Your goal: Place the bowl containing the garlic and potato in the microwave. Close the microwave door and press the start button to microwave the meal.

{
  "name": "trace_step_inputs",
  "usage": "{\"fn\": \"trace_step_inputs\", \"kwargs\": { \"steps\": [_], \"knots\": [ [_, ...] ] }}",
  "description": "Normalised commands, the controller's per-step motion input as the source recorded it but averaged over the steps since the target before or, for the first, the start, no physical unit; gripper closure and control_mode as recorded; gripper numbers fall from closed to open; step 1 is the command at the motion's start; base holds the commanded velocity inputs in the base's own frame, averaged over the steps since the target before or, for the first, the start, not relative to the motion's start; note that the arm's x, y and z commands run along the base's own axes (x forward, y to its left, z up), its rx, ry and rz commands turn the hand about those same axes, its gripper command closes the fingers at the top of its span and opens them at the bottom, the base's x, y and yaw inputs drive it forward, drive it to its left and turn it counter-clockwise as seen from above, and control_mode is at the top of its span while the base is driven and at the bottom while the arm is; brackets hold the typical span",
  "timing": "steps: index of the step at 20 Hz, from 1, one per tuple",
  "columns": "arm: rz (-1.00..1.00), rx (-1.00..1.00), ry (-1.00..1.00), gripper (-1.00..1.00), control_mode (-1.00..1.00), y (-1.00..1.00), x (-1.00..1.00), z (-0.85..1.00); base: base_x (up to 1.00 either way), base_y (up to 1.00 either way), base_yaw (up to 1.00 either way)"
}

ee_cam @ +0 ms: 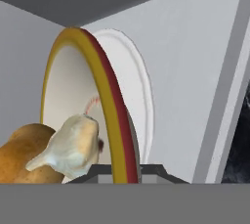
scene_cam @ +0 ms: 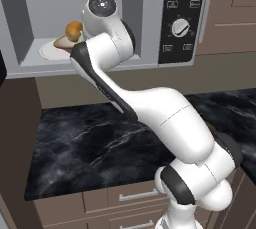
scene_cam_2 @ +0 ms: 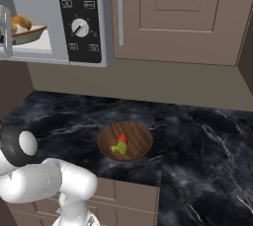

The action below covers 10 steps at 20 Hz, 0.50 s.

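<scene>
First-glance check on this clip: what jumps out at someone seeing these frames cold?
The white arm reaches up into the open microwave, where the bowl with the potato and garlic sits over the white turntable. In the hand view the gripper straddles the bowl's rim, close up. Down on the black marble counter sits a dark wooden bowl with red and green food.

Bowl half hidden by arm; potato cut at frame edge; panel labels unreadable.
</scene>
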Motion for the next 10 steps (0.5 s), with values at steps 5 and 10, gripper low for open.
{"fn": "trace_step_inputs", "kwargs": {
  "steps": [5,10],
  "knots": [
    [-0.04,0.0,0.0,1.0,-1.0,0.0,0.38,-0.11,0.0,0.0,0.0],
    [-0.04,0.0,0.0,1.0,-1.0,0.0,0.37,-0.06,0.0,0.0,0.0]
  ]
}}
